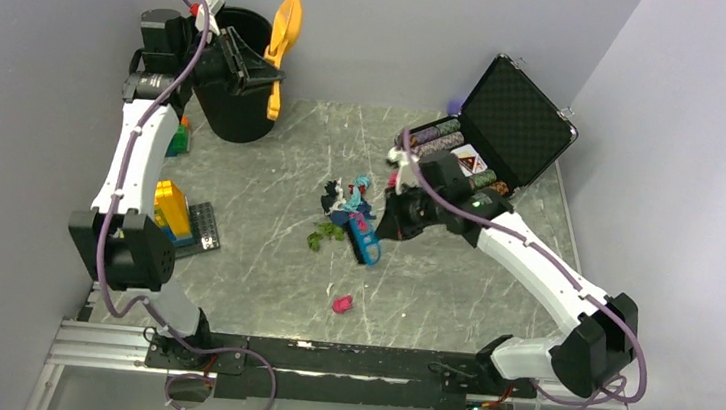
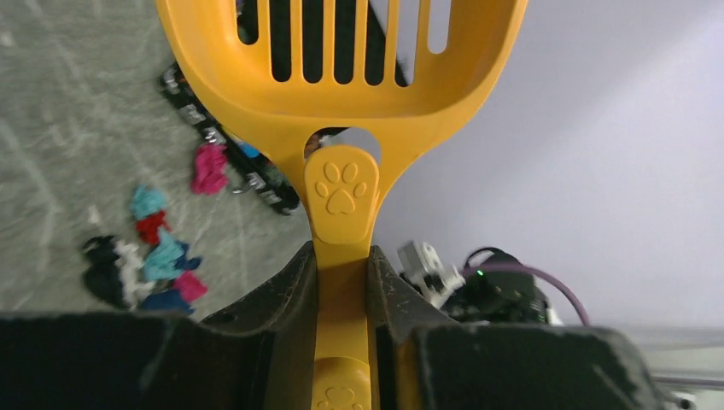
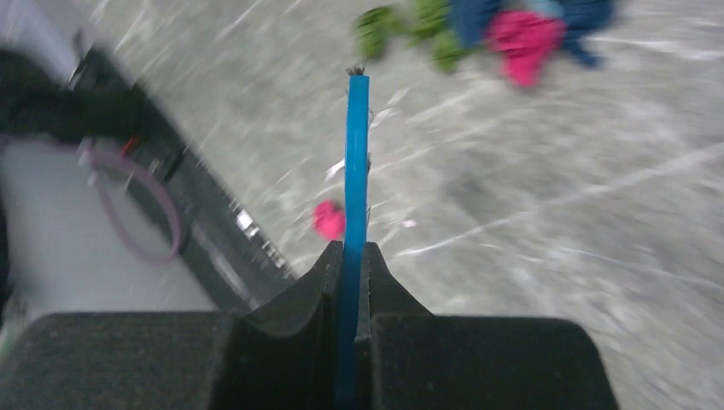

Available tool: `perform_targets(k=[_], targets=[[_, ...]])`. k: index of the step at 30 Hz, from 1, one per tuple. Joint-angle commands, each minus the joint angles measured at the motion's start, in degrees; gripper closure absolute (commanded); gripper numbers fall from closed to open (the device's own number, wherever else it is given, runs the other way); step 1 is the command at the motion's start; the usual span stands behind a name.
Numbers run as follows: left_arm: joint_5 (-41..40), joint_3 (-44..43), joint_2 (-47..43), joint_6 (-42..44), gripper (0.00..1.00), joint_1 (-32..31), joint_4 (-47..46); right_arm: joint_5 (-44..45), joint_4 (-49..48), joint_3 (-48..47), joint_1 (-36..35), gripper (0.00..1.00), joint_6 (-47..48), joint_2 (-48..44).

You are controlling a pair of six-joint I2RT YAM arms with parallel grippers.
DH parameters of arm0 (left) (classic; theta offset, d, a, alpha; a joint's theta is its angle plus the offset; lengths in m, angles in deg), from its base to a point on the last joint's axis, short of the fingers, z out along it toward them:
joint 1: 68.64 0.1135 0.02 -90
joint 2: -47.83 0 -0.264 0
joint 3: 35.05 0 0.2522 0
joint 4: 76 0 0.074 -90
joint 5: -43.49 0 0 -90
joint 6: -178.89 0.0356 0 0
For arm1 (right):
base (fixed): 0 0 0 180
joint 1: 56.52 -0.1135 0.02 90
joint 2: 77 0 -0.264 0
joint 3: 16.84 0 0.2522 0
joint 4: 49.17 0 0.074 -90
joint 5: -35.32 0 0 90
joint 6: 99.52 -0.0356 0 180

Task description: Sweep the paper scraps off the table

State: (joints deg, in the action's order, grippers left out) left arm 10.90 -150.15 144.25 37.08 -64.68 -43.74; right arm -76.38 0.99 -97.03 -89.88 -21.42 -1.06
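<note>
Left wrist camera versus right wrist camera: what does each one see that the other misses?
Only the left wrist view shows a yellow slotted scoop with a paw print on its handle, clamped in the left gripper, and a pale wall behind it. Only the right wrist view shows a thin blue tool, seen edge-on, clamped in the right gripper, plus some green scraps. Both show the grey marbled table and a cluster of coloured paper scraps.

Plain pale lilac-grey walls [image 1: 386, 26] box in the table [image 1: 430, 302] on the left, far and right — bare, matte, softly and evenly lit. A silver metal rail [image 1: 94, 345] runs along the near edge.
</note>
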Motion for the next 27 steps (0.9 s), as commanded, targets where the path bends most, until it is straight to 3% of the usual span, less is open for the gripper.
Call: perform_targets(k=[1, 6, 11, 17, 21, 24, 27], targets=[[-9.01, -0.21, -6.58, 20.57, 1.0, -0.21, 20.22, -10.14, 0.46, 0.12, -11.49, 1.0, 5.13, -1.58], [-17.95, 4.74, -14.56, 26.68, 1.0, -0.21, 25.76, -6.13, 5.04, -0.84, -20.38, 1.0, 5.57, 4.17], [-23.42, 9.56, -20.76, 30.01, 1.0, -0.19, 28.99, -0.61, 7.38, -0.53, -24.93, 1.0, 4.78, 11.22], [-27.04, 15.83, -27.4, 31.23, 1.0, -0.35, 30.14, 16.31, 11.2, -5.74, -24.86, 1.0, 2.25, 19.89], [-28.54, 19.99, -30.39, 31.8, 1.0, -0.63, 30.54, 29.47, 14.91, -11.32, -21.0, 1.0, -1.01, 21.84], [-29.39, 22.66, -31.98, 32.27, 1.0, -0.93, 30.53, 33.5, 15.48, -14.03, -17.57, 1.0, -1.87, 19.84], [-30.14, 25.39, -33.47, 32.71, 1.0, -1.07, 30.23, 31.35, 14.43, -15.37, -16.5, 1.0, -0.41, 17.13]])
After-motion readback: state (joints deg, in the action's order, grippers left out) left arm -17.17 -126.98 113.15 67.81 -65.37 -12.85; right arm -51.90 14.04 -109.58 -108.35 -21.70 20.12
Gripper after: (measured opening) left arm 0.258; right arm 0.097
